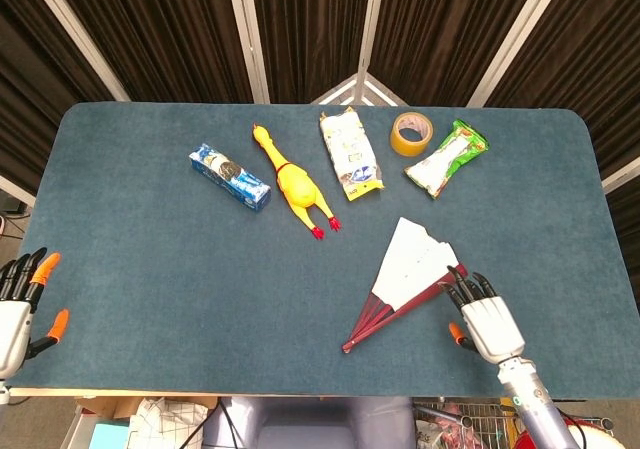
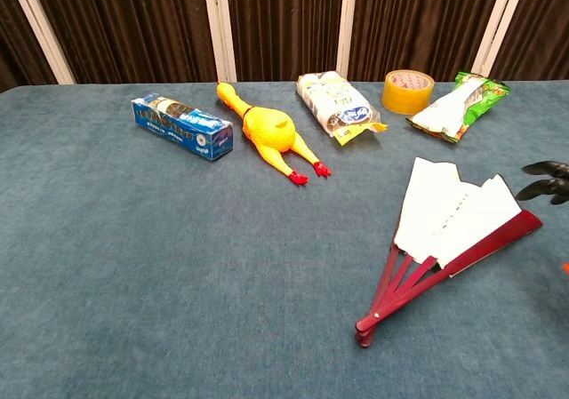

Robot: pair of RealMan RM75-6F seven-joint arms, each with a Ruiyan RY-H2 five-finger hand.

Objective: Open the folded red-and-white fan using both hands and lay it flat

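A partly spread red-and-white fan (image 1: pixel 408 279) lies flat on the blue table (image 1: pixel 150 259), its white paper leaves pointing toward the far edge and its dark red ribs converging at a pivot on the near side. The right robot hand (image 1: pixel 484 316) sits just beside the fan's outer red rib, fingers apart and holding nothing, its dark fingertips (image 2: pixel 544 180) reaching up to that rib; whether they touch it cannot be told. The left robot hand (image 1: pixel 18 307) hovers well away from the fan at the table's near left edge, likewise released, fingers spread and empty.

Beyond the fan, a row of items lines the far side of the table: a green snack packet (image 1: pixel 446 157) and a roll of yellow tape (image 1: pixel 410 134) straight behind it, a white-and-blue packet (image 1: pixel 350 153) next to the tape, then a yellow rubber chicken (image 1: pixel 292 182) and a blue box (image 1: pixel 230 177) farther to the fan's left.
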